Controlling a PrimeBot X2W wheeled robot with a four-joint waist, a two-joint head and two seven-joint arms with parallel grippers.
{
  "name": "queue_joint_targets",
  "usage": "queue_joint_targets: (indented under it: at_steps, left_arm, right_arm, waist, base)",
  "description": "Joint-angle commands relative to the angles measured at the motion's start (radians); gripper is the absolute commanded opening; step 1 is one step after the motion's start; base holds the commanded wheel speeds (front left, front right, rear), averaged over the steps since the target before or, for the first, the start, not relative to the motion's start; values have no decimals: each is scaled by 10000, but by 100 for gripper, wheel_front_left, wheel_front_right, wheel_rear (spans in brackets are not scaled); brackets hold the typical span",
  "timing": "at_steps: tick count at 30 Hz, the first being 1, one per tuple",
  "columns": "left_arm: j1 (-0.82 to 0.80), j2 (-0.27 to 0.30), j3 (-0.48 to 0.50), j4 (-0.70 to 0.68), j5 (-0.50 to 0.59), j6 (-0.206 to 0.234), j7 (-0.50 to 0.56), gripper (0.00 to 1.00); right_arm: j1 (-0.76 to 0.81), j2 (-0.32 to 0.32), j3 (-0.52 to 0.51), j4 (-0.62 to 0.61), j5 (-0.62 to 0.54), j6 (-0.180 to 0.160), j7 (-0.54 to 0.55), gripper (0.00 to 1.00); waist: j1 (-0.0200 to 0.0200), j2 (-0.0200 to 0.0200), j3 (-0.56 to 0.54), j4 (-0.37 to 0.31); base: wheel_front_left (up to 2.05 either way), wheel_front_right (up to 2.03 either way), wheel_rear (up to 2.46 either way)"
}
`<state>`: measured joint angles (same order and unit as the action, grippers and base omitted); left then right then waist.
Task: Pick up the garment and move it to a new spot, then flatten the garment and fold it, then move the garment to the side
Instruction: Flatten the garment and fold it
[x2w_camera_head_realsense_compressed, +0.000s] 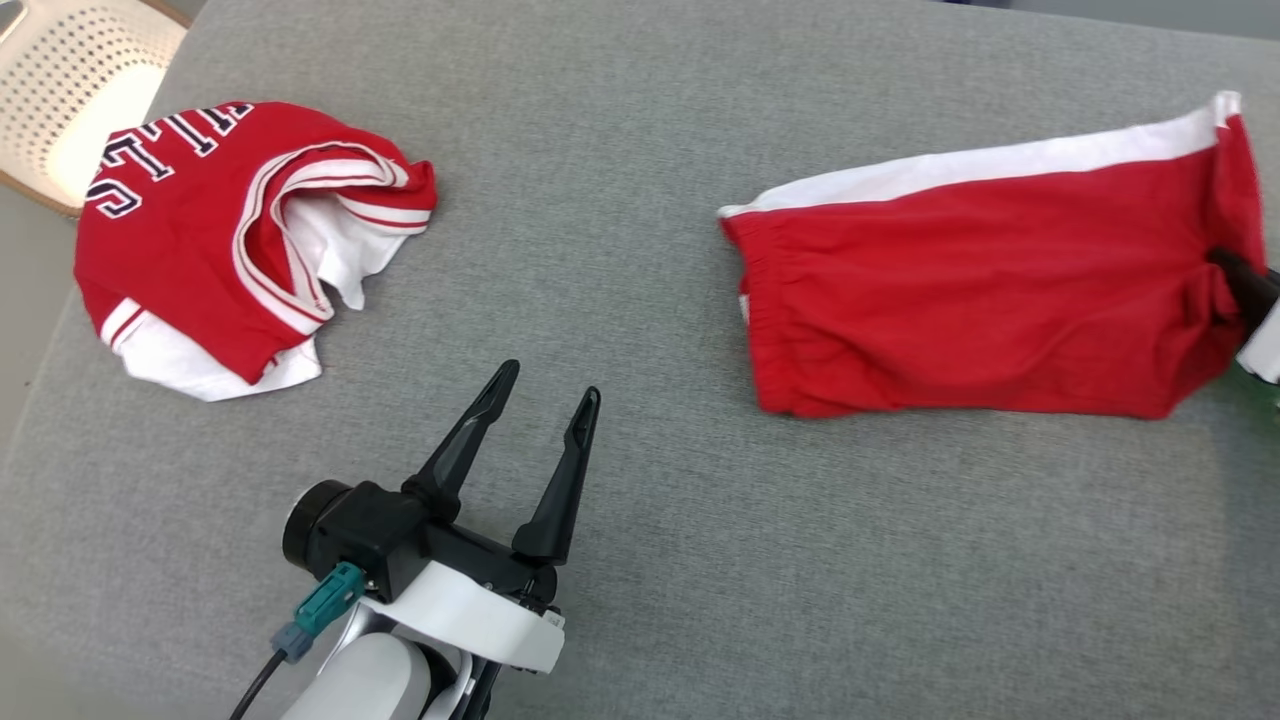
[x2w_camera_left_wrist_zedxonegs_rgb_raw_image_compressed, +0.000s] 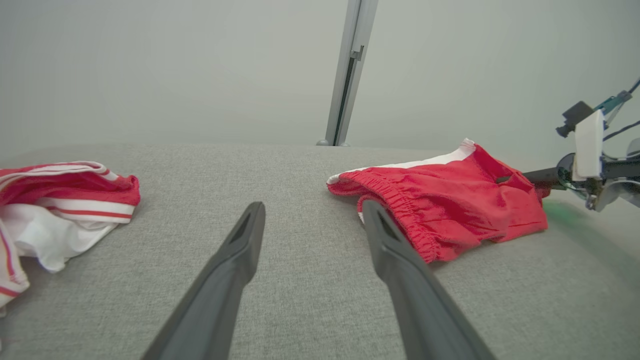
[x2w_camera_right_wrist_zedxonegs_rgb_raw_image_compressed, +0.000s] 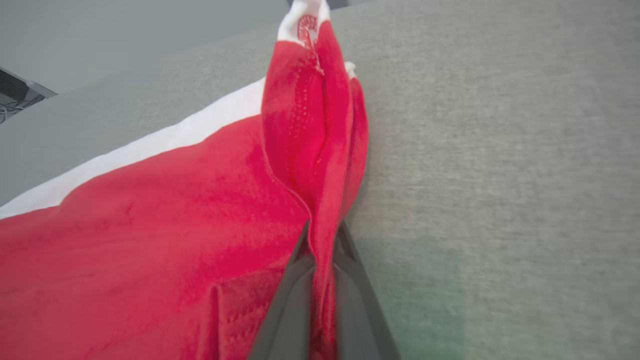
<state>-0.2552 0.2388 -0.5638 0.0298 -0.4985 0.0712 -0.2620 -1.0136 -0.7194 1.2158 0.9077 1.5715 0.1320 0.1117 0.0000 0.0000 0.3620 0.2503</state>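
Note:
Folded red shorts (x2w_camera_head_realsense_compressed: 980, 290) with a white side stripe lie on the right of the grey surface, elastic waistband toward the middle. My right gripper (x2w_camera_head_realsense_compressed: 1228, 270) is shut on the shorts' right hem edge; in the right wrist view the red cloth (x2w_camera_right_wrist_zedxonegs_rgb_raw_image_compressed: 320, 165) is pinched between the two dark fingers (x2w_camera_right_wrist_zedxonegs_rgb_raw_image_compressed: 290, 305) and rises in a ridge. The shorts (x2w_camera_left_wrist_zedxonegs_rgb_raw_image_compressed: 450, 200) also show at the right of the left wrist view, the right gripper (x2w_camera_left_wrist_zedxonegs_rgb_raw_image_compressed: 530, 176) at their far end. My left gripper (x2w_camera_head_realsense_compressed: 545, 395) stands open low at the centre left, holding nothing, well apart from the shorts.
A crumpled red and white jersey (x2w_camera_head_realsense_compressed: 230, 230) with dark lettering lies at the far left. A pale perforated basket (x2w_camera_head_realsense_compressed: 70, 90) stands beyond the surface's left corner. The grey surface (x2w_camera_head_realsense_compressed: 640, 200) spreads wide between the two garments. A metal post (x2w_camera_left_wrist_zedxonegs_rgb_raw_image_compressed: 347, 70) rises behind the far edge.

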Motion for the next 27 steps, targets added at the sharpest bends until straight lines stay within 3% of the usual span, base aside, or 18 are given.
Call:
queue_joint_targets:
  at_steps: [1,13,20,27]
  left_arm:
    - [85,62,67,5,61,-34,-39,100]
    - [122,538,192,-311,191,-84,114,100]
    - [137,615,83,-477,244,-8,280,100]
    - [160,465,-60,-368,188,42,286,100]
  right_arm:
    - [232,-255,-72,32,96,-22,-124,0]
    - [1113,-1882,-522,-1417,386,-21,-1069,0]
    - [622,-1852,-443,-2851,-125,-19,-1213,0]
    - [-31,-1798,-129,-4258,-1040,-19,-671,0]
  waist:
    - [0,0,-39,-151]
    - [0,0,140,-1422]
    - [0,0,-50,-2014]
    - [0,0,-427,-2123]
  base:
    - [0,0,0]
    - [0,0,0]
    - [0,0,0]
    - [0,0,0]
